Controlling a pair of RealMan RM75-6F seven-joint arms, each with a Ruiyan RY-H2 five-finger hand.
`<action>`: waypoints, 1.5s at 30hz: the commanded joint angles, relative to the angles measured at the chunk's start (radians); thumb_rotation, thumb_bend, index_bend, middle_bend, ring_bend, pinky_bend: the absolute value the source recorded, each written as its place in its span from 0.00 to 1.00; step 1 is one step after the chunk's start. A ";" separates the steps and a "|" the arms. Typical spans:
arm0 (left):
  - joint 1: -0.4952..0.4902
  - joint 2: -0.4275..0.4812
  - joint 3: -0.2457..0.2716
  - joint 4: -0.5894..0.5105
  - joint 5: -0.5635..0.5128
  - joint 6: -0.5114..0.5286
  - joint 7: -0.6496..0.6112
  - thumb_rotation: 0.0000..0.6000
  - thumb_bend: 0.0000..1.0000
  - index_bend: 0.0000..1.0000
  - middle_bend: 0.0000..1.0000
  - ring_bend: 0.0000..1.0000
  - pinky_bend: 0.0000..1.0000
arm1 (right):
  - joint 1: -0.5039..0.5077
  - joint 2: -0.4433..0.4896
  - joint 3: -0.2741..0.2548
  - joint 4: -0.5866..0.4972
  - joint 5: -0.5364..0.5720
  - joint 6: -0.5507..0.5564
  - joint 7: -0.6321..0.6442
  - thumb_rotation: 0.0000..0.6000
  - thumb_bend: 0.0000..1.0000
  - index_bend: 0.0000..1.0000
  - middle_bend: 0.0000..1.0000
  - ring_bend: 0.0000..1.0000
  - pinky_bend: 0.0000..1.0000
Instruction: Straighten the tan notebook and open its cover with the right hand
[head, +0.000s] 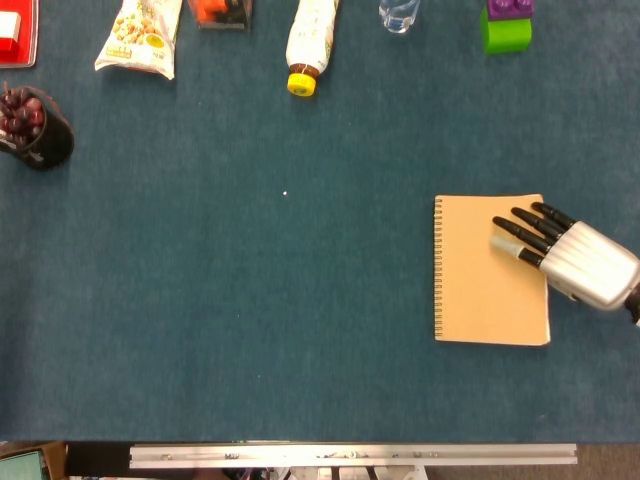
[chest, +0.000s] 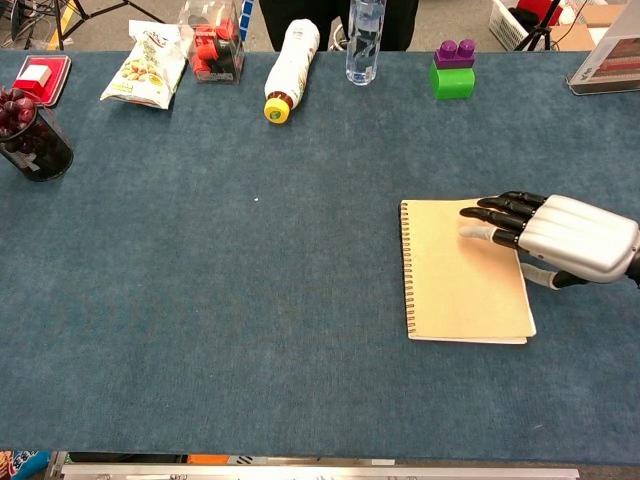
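- My right hand (head: 570, 255) lies flat with its dark fingers (chest: 492, 212) stretched out on the upper right part of the tan notebook (head: 488, 280); it presses on the cover and grips nothing.
- In the chest view my right hand (chest: 565, 235) comes in from the right edge, its silver back up.
- My left hand shows in neither view.
- The notebook lies closed on the blue surface (head: 250, 300), right of the middle, its spiral binding (head: 437, 268) along its left edge. Its edges run close to square with the near edge of the surface, tilted only a little.
- The chest view shows the notebook (chest: 460, 280) the same way, cover up and flat.
- Well apart from it, along the far edge, a green block with a purple one on top (chest: 453, 70) stands beyond the notebook.
- Left of that stands a clear bottle (chest: 365, 40), and beside it a white bottle with a yellow cap (chest: 288, 70) lies on its side.
- Further left are a small clear box with red things inside (chest: 212, 45) and a snack bag (chest: 145, 65).
- At the far left a dark cup of grapes (chest: 30, 135) stands near a red tray (chest: 40, 75).
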 joint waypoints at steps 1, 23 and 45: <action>0.000 0.001 0.001 -0.001 0.002 0.000 0.000 1.00 0.17 0.40 0.39 0.46 0.41 | 0.001 -0.006 0.002 0.004 -0.002 0.007 0.006 1.00 0.48 0.19 0.05 0.00 0.13; 0.001 0.002 -0.002 0.000 -0.004 0.002 -0.002 1.00 0.17 0.40 0.39 0.46 0.41 | -0.018 0.002 -0.001 -0.002 -0.003 0.063 0.009 1.00 0.51 0.55 0.11 0.00 0.13; 0.004 0.002 -0.008 -0.001 -0.016 0.012 0.011 1.00 0.17 0.40 0.39 0.46 0.41 | -0.069 0.348 -0.017 -0.478 0.000 0.075 -0.256 1.00 0.52 0.67 0.13 0.01 0.13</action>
